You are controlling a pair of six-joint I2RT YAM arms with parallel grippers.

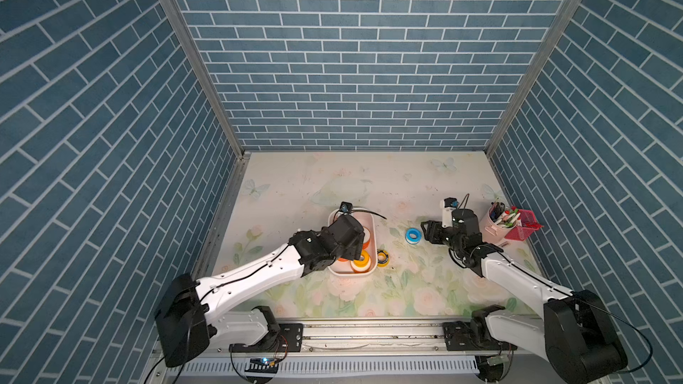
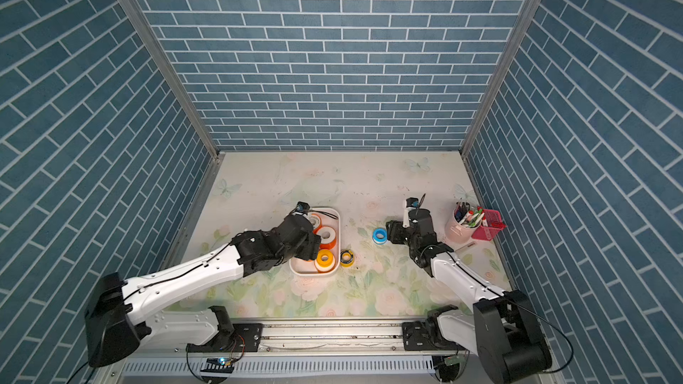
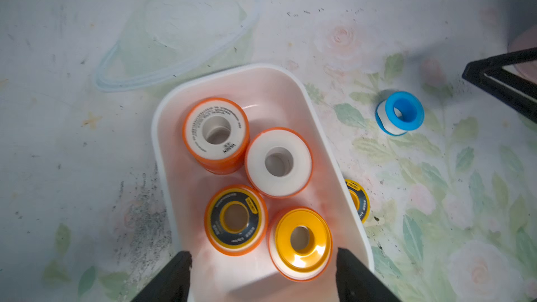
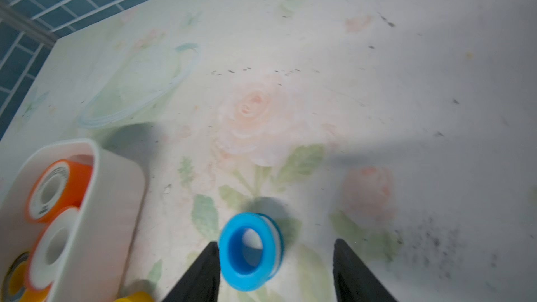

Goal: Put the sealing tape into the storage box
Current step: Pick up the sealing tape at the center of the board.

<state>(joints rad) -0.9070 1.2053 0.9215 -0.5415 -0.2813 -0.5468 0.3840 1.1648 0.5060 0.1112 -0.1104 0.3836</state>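
The left gripper (image 3: 261, 255) is hovering over the near end of the box (image 3: 261, 88), its jaws standing apart and gripping nothing. Four rolls are lying flat in the box. A printed orange roll (image 3: 216, 135) and a plain orange roll (image 3: 279, 162) are touching each other toward the far end. A black-faced roll (image 3: 236, 219) and a yellow roll (image 3: 300, 244) are sitting side by side at the near end, just ahead of the spread fingertips. A second black-faced roll (image 3: 357, 199) is lying on the table (image 1: 332, 179) outside the box, just beside its right wall. The blue roll (image 3: 404, 111) is sitting on the table farther right, apart from the box. The right gripper (image 4: 275, 242) is reaching toward it from the right, jaws apart, with a gap still between the fingers and the roll. Behind that arm, a cup (image 1: 493, 229) of pens and a pink basket (image 1: 523, 229) are standing together at the table's right edge.
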